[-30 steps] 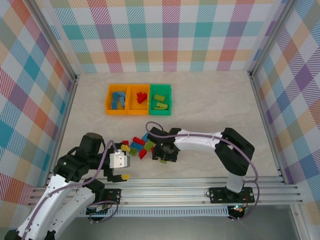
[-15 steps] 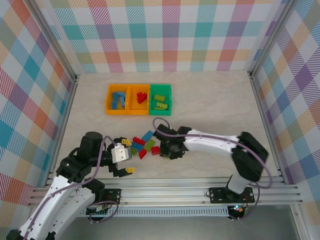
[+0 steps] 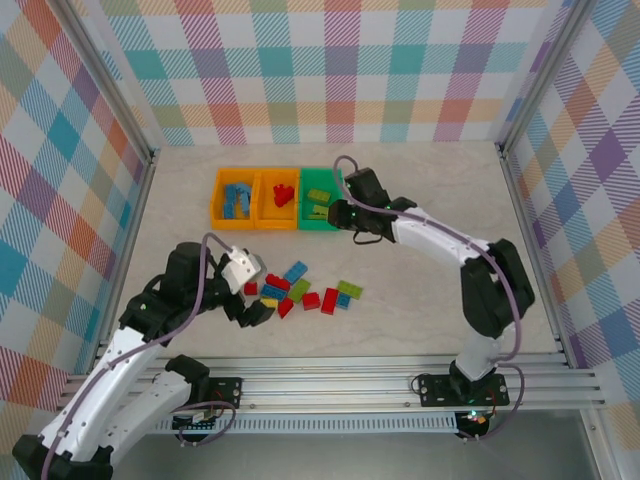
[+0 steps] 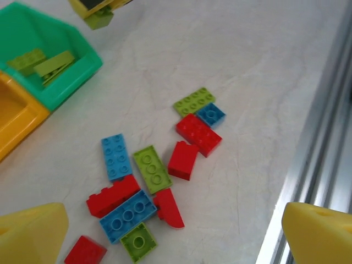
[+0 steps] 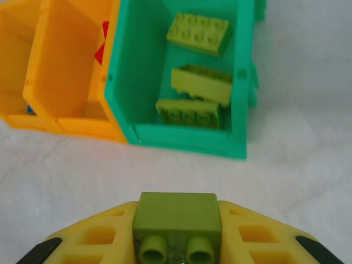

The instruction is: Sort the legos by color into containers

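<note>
My right gripper (image 5: 177,231) is shut on a lime green lego (image 5: 177,217), held just in front of the green container (image 5: 184,142), which holds three lime legos. From above, that gripper (image 3: 346,213) sits at the green container's (image 3: 318,227) right edge. The orange containers hold blue legos (image 3: 236,198) and red legos (image 3: 283,194). A loose pile of red, blue and lime legos (image 3: 300,292) lies mid-table. My left gripper (image 3: 250,292) is open at the pile's left end, its yellow fingers (image 4: 33,234) wide apart over the pile (image 4: 148,176).
The aluminium rail (image 4: 313,148) runs close along the near side of the pile. Checked walls (image 3: 340,70) enclose the table on three sides. Bare table (image 3: 430,290) lies right of the pile.
My right gripper closed on a lime lego at the pile and carried it back to the green container. My left gripper moved up toward the pile's left end, staying open.
</note>
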Available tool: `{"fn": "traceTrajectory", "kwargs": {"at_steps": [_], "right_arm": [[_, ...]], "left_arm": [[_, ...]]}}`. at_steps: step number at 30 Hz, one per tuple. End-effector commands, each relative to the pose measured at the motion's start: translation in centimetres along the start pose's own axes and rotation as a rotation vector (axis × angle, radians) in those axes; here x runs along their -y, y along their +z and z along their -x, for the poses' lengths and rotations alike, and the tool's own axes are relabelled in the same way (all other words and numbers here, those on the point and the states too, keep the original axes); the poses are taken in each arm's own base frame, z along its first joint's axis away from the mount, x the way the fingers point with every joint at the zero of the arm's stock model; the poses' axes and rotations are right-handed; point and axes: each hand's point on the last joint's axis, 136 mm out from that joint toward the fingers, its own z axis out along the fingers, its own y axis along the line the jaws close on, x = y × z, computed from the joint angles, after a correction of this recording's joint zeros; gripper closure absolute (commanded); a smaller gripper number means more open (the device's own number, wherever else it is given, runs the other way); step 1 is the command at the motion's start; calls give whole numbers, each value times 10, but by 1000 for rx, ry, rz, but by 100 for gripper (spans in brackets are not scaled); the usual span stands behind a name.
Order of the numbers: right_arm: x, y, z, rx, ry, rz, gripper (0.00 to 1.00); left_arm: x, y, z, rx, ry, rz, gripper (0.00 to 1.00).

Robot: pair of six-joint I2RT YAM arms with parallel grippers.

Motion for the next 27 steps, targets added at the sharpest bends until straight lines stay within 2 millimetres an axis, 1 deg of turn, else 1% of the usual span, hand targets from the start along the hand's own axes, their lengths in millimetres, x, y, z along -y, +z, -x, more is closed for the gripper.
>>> {"fn": "traceTrajectory", "kwargs": {"at_steps": [1,3,4,5,7,8,9,11,12,13,15,16,18,20,21,22,23,25,27], "right_arm": [[-11,15,31,64,-129,13,68],[-8,29,40,61,-152,-25,66],[-7,33,43,64,-163,-40,65],[-4,40,47,69,-176,-67,63],[4,46,52,73,-183,-119,57],[9,50,54,66,-184,-154,56],[11,51,56,64,-186,-169,56],[14,53,62,75,-198,-196,52],[14,53,66,84,-206,-200,50],[14,53,71,93,-212,-205,45],[14,54,79,85,-218,-217,43],[13,49,84,76,-214,-222,43],[10,35,86,73,-214,-222,43],[6,12,84,89,-215,-195,42],[4,-3,80,100,-222,-173,42],[2,-19,74,106,-232,-146,40],[0,-36,65,106,-246,-117,37],[2,-65,45,97,-259,-79,33],[5,-98,23,87,-260,-37,29]], "left_arm": [[-36,-1,9,-58,-258,176,0],[-59,-3,9,-116,-351,289,0],[-65,-2,7,-148,-368,318,0],[-70,-1,8,-177,-374,332,0],[-70,7,10,-201,-374,306,0],[-67,14,10,-202,-375,269,0],[-62,18,13,-191,-378,232,0],[-57,26,17,-150,-405,187,0],[-57,28,16,-137,-418,191,0],[-59,29,16,-127,-441,199,0],[-64,30,15,-123,-502,232,0],[-72,28,13,-126,-565,280,0],[-82,25,4,-135,-716,370,0],[-89,23,-14,-148,-894,464,7],[-90,24,-23,-147,-991,498,12],[-90,27,-32,-145,-1096,519,16],[-88,31,-42,-152,-1193,538,19],[-84,40,-60,-173,-1318,557,18],[-85,46,-80,-205,-1378,616,17]]}}
